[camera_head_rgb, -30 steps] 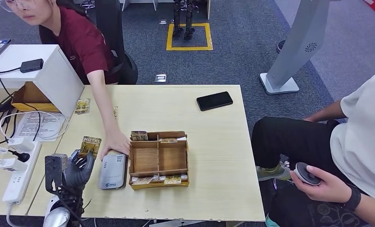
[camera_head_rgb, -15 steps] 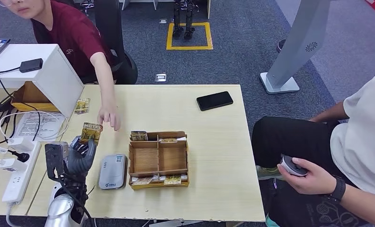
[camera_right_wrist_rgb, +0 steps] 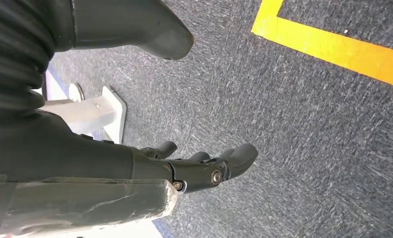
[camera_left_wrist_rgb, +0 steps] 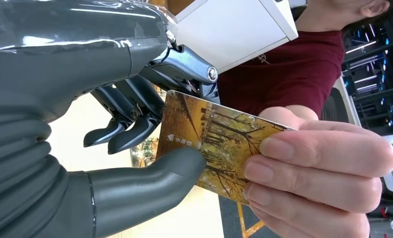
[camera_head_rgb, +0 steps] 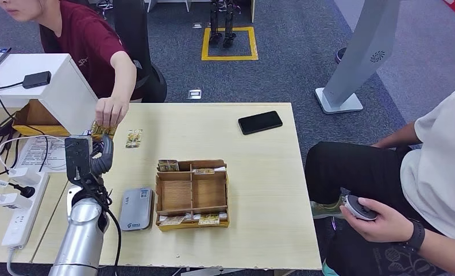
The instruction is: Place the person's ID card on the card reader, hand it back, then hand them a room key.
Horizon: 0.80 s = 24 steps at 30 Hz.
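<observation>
My left hand (camera_head_rgb: 99, 156) is raised over the table's left side, toward the person in the red shirt. It pinches one end of a gold card (camera_left_wrist_rgb: 212, 136) printed with trees, between thumb and fingers. The person's hand (camera_left_wrist_rgb: 313, 173) grips the card's other end. The grey card reader (camera_head_rgb: 137, 209) lies flat on the table below my left arm, with nothing on it. Beside it stands a wooden box (camera_head_rgb: 192, 194) holding several gold cards. My right hand (camera_right_wrist_rgb: 204, 166) hangs over the carpet with nothing in it, its fingers loosely curled and apart from the thumb.
A loose gold card (camera_head_rgb: 134, 138) lies on the table near the person's hand (camera_head_rgb: 111, 111). A white box (camera_head_rgb: 53, 92), cables and a power strip (camera_head_rgb: 19, 213) fill the left side. A black phone (camera_head_rgb: 260, 122) lies far right. A seated person (camera_head_rgb: 420, 172) is at the right.
My left hand has risen from beside the card reader toward the person, carrying the gold card. The person's hand left the reader, drew back and now grips the card.
</observation>
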Tool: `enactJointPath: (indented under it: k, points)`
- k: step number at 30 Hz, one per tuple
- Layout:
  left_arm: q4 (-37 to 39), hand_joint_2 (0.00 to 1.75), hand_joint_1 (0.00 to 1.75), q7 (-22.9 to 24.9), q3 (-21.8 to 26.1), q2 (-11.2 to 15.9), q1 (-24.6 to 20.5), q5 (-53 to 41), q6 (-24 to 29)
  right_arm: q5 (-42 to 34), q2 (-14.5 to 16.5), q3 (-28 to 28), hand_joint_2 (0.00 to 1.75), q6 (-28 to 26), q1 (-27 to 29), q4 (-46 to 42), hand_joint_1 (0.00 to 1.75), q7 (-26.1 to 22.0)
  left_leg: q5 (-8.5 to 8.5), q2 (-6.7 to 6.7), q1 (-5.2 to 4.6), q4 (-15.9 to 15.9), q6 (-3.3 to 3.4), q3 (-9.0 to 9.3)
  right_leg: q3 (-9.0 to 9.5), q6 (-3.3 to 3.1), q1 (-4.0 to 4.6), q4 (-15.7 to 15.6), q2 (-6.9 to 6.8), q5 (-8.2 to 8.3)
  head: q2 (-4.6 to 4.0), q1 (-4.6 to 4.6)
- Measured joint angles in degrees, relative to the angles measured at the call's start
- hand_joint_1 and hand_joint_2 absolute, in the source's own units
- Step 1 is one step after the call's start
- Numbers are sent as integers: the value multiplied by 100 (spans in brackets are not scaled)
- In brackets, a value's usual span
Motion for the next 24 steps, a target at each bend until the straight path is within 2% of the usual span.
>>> enactJointPath:
  k: [18, 22, 24]
  points:
    - [248, 175, 175, -95, -1, 1, -36, -49, -32, 87, 33, 69, 175, 2, 0, 1, 0, -12, -1, 3, 0, 0, -1, -3, -4, 0, 0, 0, 4, -1, 0, -1]
    - [258, 175, 0, -150, -1, 1, -34, -27, -78, 93, 33, 69, 175, 2, 3, 1, 0, -9, -2, 3, 0, 0, -1, -4, -4, 0, 0, 0, 4, -1, 0, 1]
    - [261, 175, 0, -200, -1, 1, -32, 14, -116, 95, 33, 69, 175, 2, 4, 1, 0, -6, -2, 3, 0, 0, -1, -5, -5, 0, 0, 0, 4, -1, 0, 1]
